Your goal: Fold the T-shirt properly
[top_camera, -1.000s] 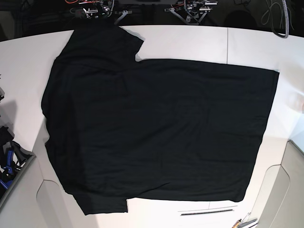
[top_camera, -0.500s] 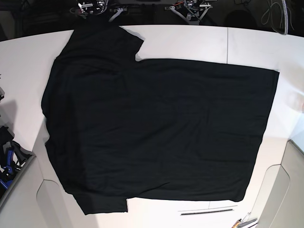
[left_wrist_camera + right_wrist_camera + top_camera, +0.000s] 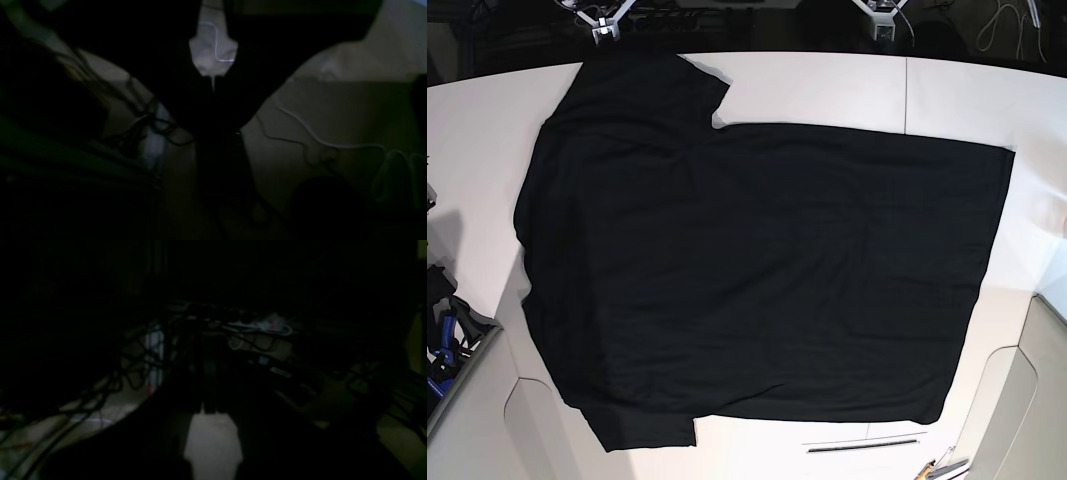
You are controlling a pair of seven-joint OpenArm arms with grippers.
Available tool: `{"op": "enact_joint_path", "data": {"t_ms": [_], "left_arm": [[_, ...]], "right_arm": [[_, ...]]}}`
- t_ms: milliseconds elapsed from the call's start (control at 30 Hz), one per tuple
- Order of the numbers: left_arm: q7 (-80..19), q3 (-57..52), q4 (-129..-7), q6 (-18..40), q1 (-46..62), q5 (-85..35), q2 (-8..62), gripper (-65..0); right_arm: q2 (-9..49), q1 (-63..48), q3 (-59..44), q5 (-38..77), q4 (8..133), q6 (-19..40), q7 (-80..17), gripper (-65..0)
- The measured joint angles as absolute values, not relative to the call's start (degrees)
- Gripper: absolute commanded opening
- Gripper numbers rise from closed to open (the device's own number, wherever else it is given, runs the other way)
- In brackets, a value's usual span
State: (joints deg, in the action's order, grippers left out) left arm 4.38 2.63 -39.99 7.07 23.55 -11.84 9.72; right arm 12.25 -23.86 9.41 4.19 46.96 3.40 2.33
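The black T-shirt (image 3: pixel 757 270) lies spread flat on the white table (image 3: pixel 827 85), plain side up, with one sleeve at the far left and one at the near left. No print shows. Only small white parts of my right gripper (image 3: pixel 603 20) and my left gripper (image 3: pixel 882 22) show beyond the table's far edge, well clear of the shirt. Both wrist views are very dark. They show dark finger shapes over a dim floor with cables, and no cloth between them. The jaws of both grippers are shut.
Blue-handled tools (image 3: pixel 445 345) lie off the table's left edge. Cables (image 3: pixel 1007 30) hang at the far right. A thin dark slot (image 3: pixel 862 445) marks the near table edge, and a small tool (image 3: pixel 942 468) lies near it. Loose cables (image 3: pixel 317 140) run across the floor.
Both grippers have drawn back past the far edge, the right one to the left and the left one to the right. The T-shirt has not moved.
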Motion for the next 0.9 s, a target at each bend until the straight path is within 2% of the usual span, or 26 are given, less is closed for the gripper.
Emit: {"op": "enact_joint_path", "data": {"t_ms": [233,400,600,733,900], "left_arm": [[3.22,2.66,-54.65,7.38,36.07,-15.22,14.74,-65.0],[3.38,2.72,-66.15,11.66,44.05,-18.50,18.94,-65.0],[-0.14,2.26,-80.47,18.65,54.02,-21.82,23.38,-65.0],[-0.86,-2.61,-90.06,25.08,58.83,-23.94,25.28,-65.0],[-12.95,-11.42,-100.01,35.48,61.34,-31.35,25.36,-65.0]], "right_arm": [[14.24,-35.38,9.39,4.47,60.95,3.49,2.68,-65.0],[15.84,-44.14,9.41,6.35,69.82,3.27,2.02,-65.0],[17.39,-51.46,7.40,6.35,82.17,3.40,1.93,-65.0],[18.24,-57.43,3.36,10.04,91.83,3.29,0.99,-65.0],[18.06,-62.06,-2.11,16.36,102.52,4.93,-0.12,-65.0]]}}
